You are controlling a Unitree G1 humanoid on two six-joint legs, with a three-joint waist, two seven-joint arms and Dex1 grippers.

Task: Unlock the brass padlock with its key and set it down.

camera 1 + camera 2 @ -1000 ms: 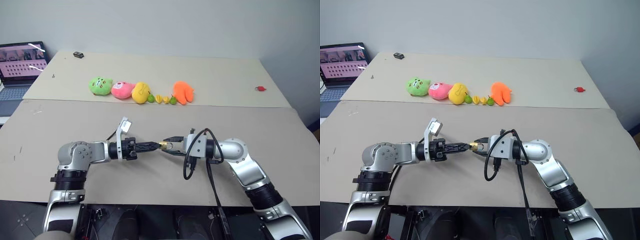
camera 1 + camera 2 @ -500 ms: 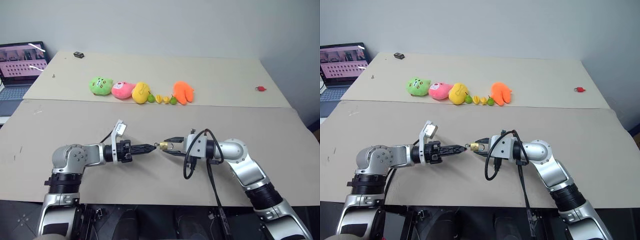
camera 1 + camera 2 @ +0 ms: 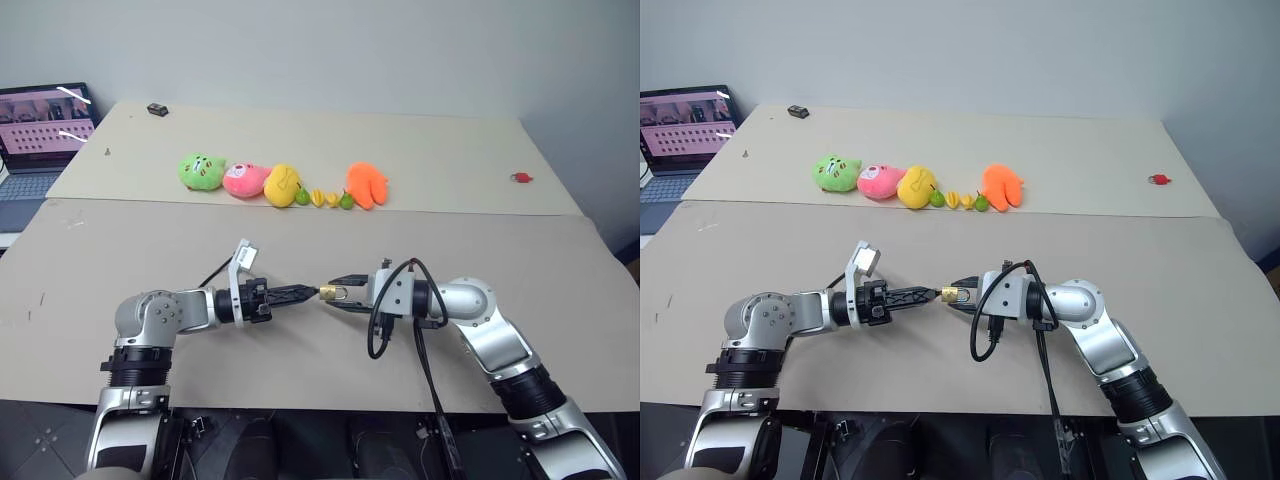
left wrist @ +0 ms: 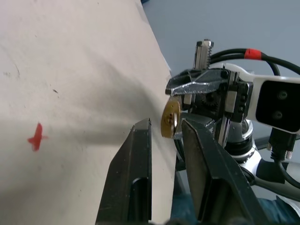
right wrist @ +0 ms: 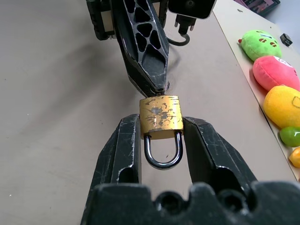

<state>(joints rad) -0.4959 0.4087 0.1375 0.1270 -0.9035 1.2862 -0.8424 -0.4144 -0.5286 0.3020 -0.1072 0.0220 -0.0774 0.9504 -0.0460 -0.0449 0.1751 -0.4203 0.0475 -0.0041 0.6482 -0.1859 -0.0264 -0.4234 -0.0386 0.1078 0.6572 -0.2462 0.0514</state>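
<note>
**Left tool tip-to-face with padlock held in right tool, mid-air over front bench**

The brass padlock [image 5: 161, 119] is clamped by its body between the fingers of the right tool [image 5: 161, 136], shackle pointing back toward that wrist, keyway face turned toward the left arm. It hangs above the near bench [image 3: 300, 230] panel, roughly centre, closer to the front edge than the seam.

The left tool [image 3: 305, 293] points level at it, fingers narrow; their tips sit just at the padlock's bottom face, one either side of it in the left wrist view. The key is too small to make out; cannot tell if it is between those tips or already in the lock. Both tools share one line, so the long axis of the approach runs straight across the bench, left to right.

Nothing in the way. Plush toys [image 3: 282, 183] line up on the far panel, well clear; a small red object [image 3: 520, 177] near the far right edge; laptop [image 3: 40, 130] off the left corner.
</note>
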